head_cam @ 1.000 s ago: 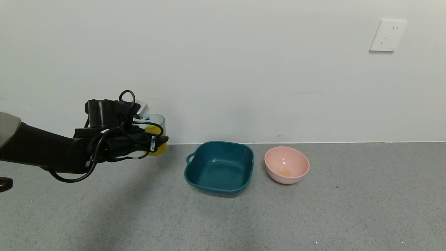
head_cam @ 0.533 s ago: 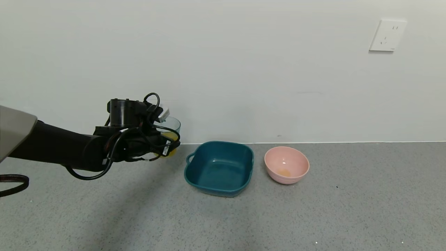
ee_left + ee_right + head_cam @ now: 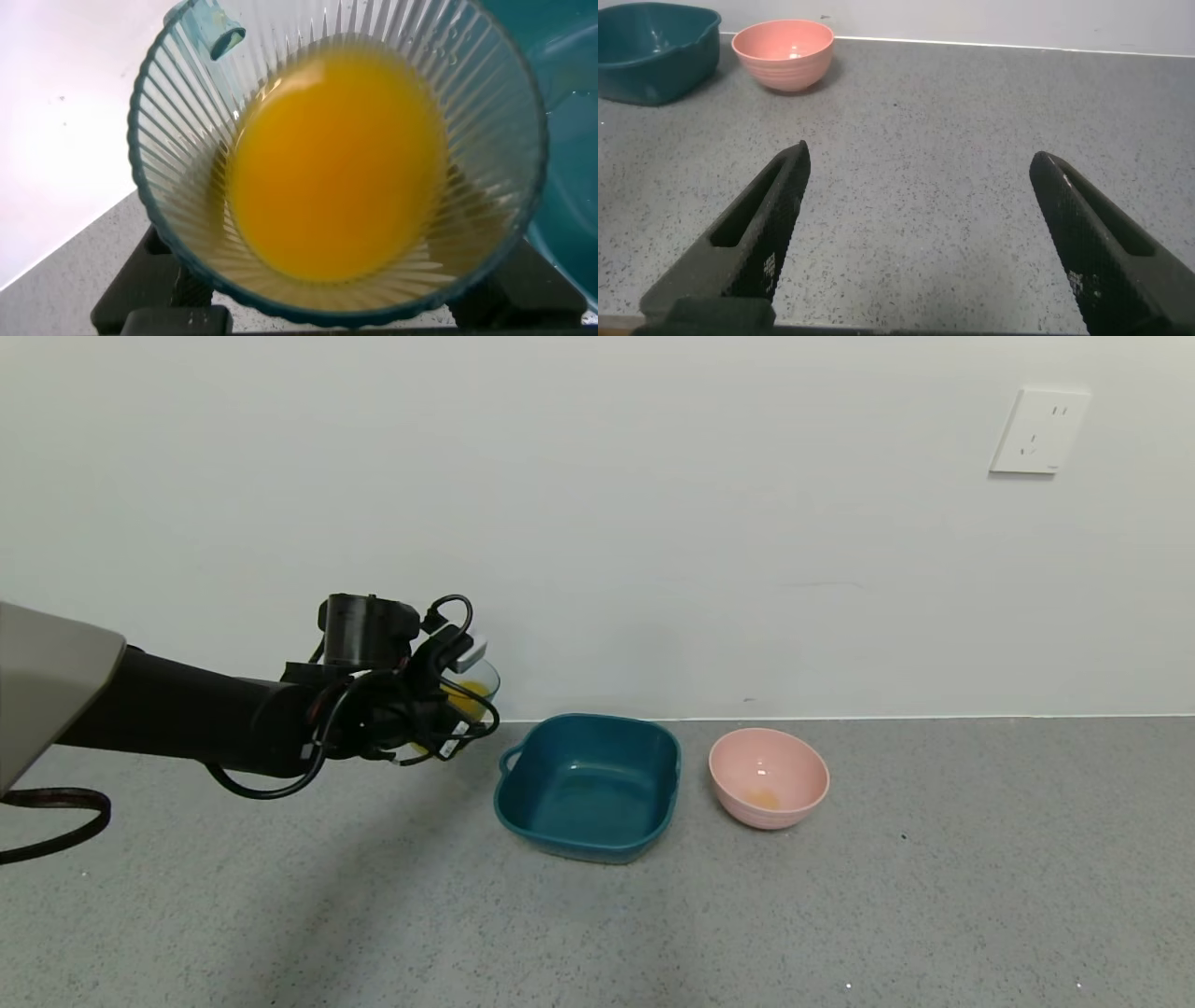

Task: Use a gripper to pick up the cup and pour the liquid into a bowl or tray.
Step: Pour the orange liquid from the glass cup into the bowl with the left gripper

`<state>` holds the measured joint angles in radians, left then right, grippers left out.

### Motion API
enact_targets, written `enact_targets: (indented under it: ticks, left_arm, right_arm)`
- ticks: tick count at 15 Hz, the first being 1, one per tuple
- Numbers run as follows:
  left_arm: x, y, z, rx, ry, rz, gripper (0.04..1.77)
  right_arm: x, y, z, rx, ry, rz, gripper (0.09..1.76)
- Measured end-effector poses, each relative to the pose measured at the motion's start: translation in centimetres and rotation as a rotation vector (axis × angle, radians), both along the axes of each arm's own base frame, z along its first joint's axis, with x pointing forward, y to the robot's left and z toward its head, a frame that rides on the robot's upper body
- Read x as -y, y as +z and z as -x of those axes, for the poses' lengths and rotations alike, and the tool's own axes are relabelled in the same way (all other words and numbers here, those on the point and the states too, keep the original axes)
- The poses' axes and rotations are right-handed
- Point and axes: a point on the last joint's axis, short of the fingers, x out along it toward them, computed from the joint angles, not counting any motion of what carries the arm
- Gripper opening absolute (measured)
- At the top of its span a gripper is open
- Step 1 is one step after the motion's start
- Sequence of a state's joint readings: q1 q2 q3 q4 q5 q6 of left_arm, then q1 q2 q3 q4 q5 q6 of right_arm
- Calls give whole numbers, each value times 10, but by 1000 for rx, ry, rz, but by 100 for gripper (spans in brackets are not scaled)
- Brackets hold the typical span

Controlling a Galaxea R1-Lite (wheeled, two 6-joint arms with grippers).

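My left gripper (image 3: 448, 719) is shut on the ribbed blue-green cup (image 3: 470, 695) and holds it in the air just left of the dark teal square dish (image 3: 588, 786), slightly tilted. The cup (image 3: 336, 159) fills the left wrist view, with orange-yellow liquid (image 3: 336, 163) in its bottom; the liquid also shows in the head view (image 3: 470, 691). An edge of the teal dish (image 3: 570, 140) shows beside the cup. My right gripper (image 3: 920, 159) is open and empty above the grey table top, out of the head view. It sees the teal dish (image 3: 654, 51) far off.
A round pink bowl (image 3: 767, 777) with a little orange residue stands right of the teal dish; it also shows in the right wrist view (image 3: 783, 51). A white wall with a socket (image 3: 1039, 431) stands close behind. A black cable (image 3: 56, 817) hangs at the far left.
My left gripper has carried the cup to the right, closer to the teal dish, and the cup has tilted a little. The dishes have not moved.
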<state>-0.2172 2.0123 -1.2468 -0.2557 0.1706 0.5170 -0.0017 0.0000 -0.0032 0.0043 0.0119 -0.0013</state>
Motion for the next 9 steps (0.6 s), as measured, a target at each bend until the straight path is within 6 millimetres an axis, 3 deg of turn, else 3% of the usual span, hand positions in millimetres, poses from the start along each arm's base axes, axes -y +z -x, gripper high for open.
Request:
enact_targets:
  ticks: [9]
  left_arm:
    - [45,13,-1,-8,-67,-164,129]
  right_arm:
    - [0,0,0,0,0,0,171]
